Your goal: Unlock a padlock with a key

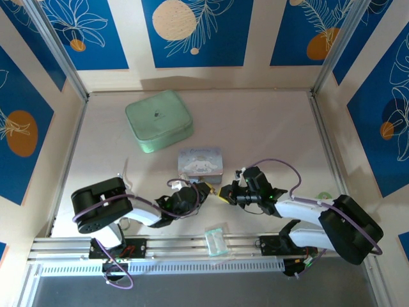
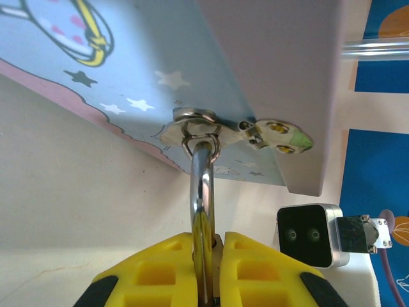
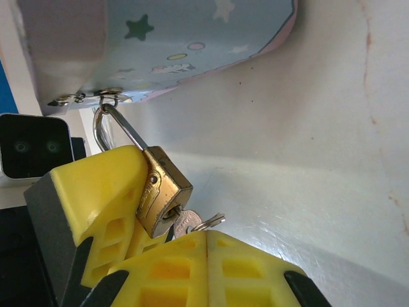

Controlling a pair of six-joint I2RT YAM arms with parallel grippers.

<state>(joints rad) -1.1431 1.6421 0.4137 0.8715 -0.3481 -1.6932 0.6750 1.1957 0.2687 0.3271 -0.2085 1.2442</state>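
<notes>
Your L gripper [image 2: 214,248] is clamped on padlock [image 3: 163,192], hanging off box [image 3: 192,38]; R gripper [image 3: 208,236] closed tight, tips at key [image 3: 190,224] in keyhole.

Bright, even light; soft shadows on the pale tabletop [image 1: 268,128]; white glare on it in the right wrist view; the nearest yellow fingers [image 3: 243,268] look slightly blurred.

Reaches inward from both bases with the left arm [image 1: 139,213] and the right arm [image 1: 300,208] bent low, wrists pointed at each other, fingertips nearly meeting. Clamps the left gripper [image 1: 203,190] on the padlock [image 3: 163,192], yellow fingers pressed close around it. Pinches the key [image 3: 190,222] in the right gripper [image 1: 225,192], pads drawn together, just beside the left.
</notes>
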